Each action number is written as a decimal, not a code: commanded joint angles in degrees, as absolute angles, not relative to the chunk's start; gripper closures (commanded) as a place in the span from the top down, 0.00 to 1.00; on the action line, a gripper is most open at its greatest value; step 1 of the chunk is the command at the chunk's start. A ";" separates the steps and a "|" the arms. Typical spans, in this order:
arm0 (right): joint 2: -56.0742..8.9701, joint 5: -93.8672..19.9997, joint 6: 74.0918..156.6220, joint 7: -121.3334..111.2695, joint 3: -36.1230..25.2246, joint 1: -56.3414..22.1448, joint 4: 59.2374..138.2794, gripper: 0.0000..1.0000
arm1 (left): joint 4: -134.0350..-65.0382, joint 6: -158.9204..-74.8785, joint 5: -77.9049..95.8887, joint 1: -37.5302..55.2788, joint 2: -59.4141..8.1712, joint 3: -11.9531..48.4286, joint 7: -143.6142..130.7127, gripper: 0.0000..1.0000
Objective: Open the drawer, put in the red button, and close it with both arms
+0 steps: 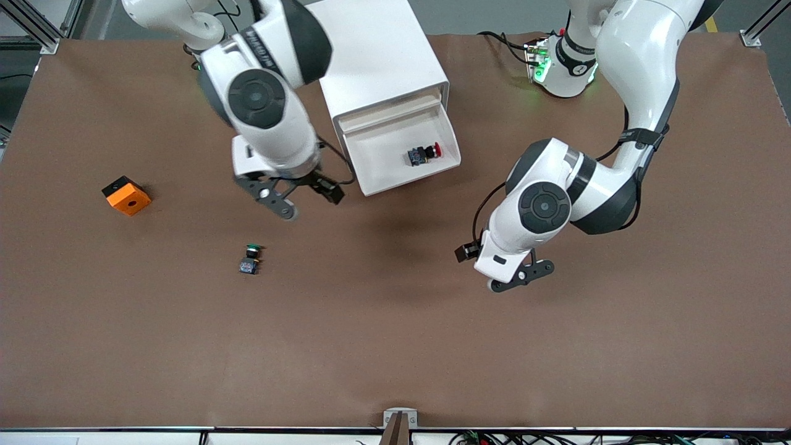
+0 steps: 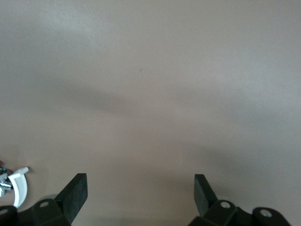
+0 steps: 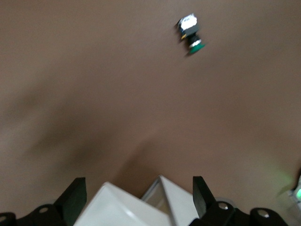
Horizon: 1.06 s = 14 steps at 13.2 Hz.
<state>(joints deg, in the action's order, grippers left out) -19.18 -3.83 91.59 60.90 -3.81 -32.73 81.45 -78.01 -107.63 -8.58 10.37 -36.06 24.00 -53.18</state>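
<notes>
Drawer [image 1: 401,162] standing open, red button [image 1: 425,153] lying inside; light and rigid, sliding under a flat push on its front. Right claw [image 1: 296,194] hanging just beside it, left claw [image 1: 522,278] waiting over bare counter [image 1: 395,346]; both claws gaping, holding nothing.

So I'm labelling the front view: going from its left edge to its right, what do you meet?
Orange block → green button → right pincer → red button in the open drawer → left pincer.
</notes>
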 commanded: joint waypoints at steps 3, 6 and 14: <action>-13.37 -2.64 86.84 39.34 -2.81 -20.77 83.06 1.00 | -92.08 -118.98 -9.32 10.02 -27.96 26.01 -58.79 1.00; -10.91 -0.89 83.60 25.01 -2.81 -14.17 83.14 1.00 | -94.48 -120.94 -9.49 11.94 -27.42 26.10 -61.16 1.00; -5.63 2.28 81.04 5.63 -2.81 -3.52 86.75 1.00 | -96.41 -126.29 -9.84 18.28 -30.50 26.10 -72.93 1.00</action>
<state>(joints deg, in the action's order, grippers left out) -7.52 0.72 81.00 7.43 -4.11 -5.09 84.66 -94.94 -123.99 -8.58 17.57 -30.22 26.06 -69.97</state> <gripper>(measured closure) 0.000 0.000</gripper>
